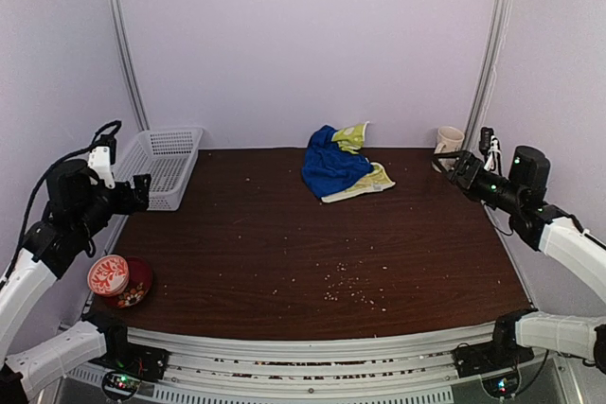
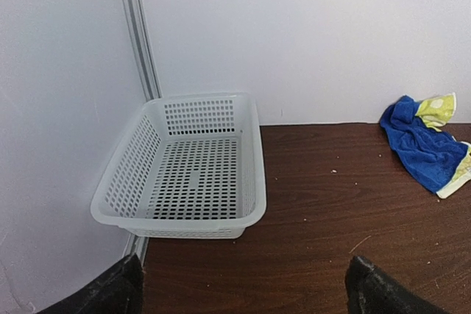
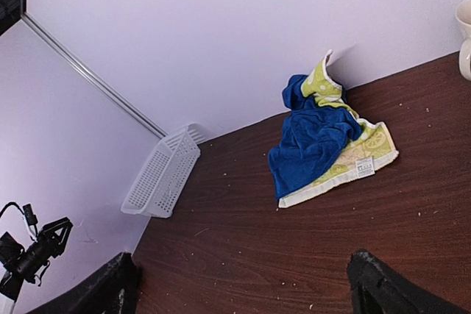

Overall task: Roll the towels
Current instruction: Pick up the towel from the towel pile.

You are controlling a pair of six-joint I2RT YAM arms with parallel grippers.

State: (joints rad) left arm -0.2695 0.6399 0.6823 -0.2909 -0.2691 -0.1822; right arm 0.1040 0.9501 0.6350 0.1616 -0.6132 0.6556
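Towels (image 1: 343, 169) lie heaped together at the far edge of the table (image 1: 284, 262), blue towel (image 1: 327, 169) bunched over yellow-green towel (image 1: 374, 182). We hold left gripper (image 1: 140, 192) and right gripper (image 1: 451, 166) wide open, empty, well apart from them. Tangled so, one pinch may drag both.

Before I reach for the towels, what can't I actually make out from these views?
Yellow-green towel: partly under the blue towel in every view; its full shape is hidden.
Its white tag, right wrist view: too small to read.
Mug, right wrist view: cut off by the right edge.
Red bowl, top view: contents too small to tell.
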